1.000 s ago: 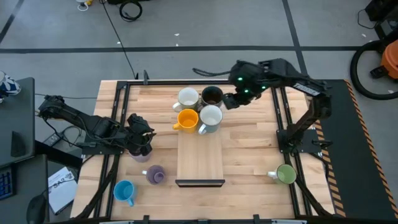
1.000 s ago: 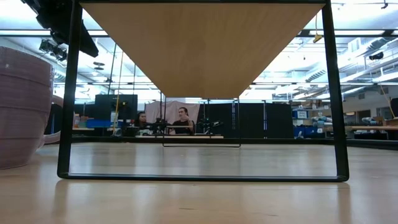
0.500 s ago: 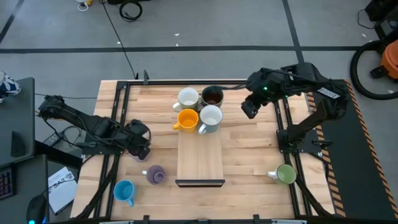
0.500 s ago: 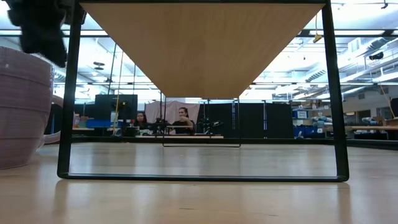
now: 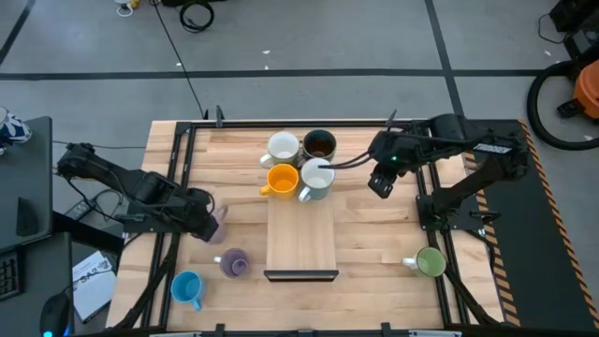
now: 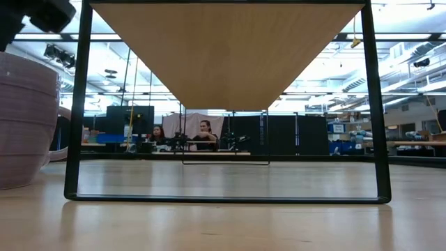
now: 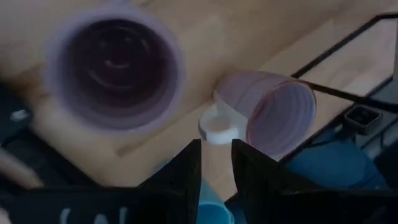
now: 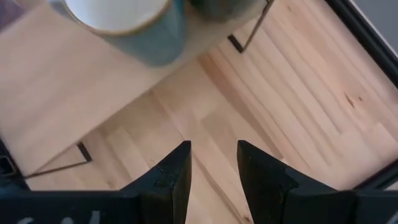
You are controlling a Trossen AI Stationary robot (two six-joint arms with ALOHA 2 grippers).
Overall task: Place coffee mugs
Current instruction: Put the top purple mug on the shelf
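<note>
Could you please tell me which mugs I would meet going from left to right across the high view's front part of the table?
Light blue ceramic mug → upright lavender ceramic mug → green ceramic mug.

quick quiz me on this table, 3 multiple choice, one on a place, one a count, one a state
1. Where is the green mug?
A. on the raised wooden shelf
B. on the table by the right arm's base
C. in the left gripper

2. How many mugs stand on the shelf?
A. two
B. four
C. six

3. The right gripper is
A. open and empty
B. shut on a mug
C. inside a mug

Key: 1 B, it sits alone at the table's right side; 2 B, four cluster together in the high view; 3 A, only bare wood shows between its fingers.
</note>
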